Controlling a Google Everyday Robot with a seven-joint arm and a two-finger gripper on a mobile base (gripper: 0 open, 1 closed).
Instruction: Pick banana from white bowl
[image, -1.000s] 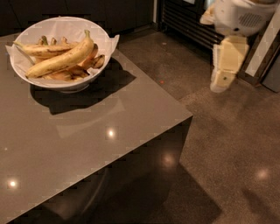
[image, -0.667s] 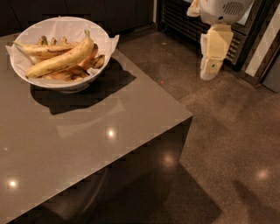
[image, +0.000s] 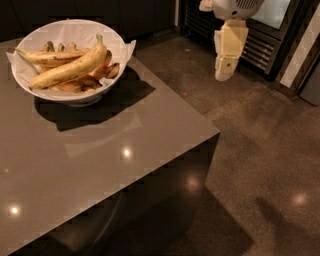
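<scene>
The banana (image: 70, 70), long, thick and yellow with brown specks, lies diagonally on top in the white bowl (image: 30, 86), its stem tip pointing up to the right. The bowl is lined with crinkled white paper and stands at the far left of the grey table (image: 100, 165). A thinner yellow banana (image: 45, 56) lies behind it, and small brownish bananas (image: 109, 70) lie beside and under it. My gripper (image: 223, 75) hangs cream-coloured at the top right, over the floor, well to the right of the bowl and beyond the table's right edge. It holds nothing.
The table's right edge and near corner (image: 217, 134) drop to a dark speckled floor (image: 260, 165). A dark slatted cabinet front (image: 260, 47) stands behind the gripper at the top right.
The gripper has moved left and a little up, toward the table and the bowl. The bowl and bananas have not moved.
</scene>
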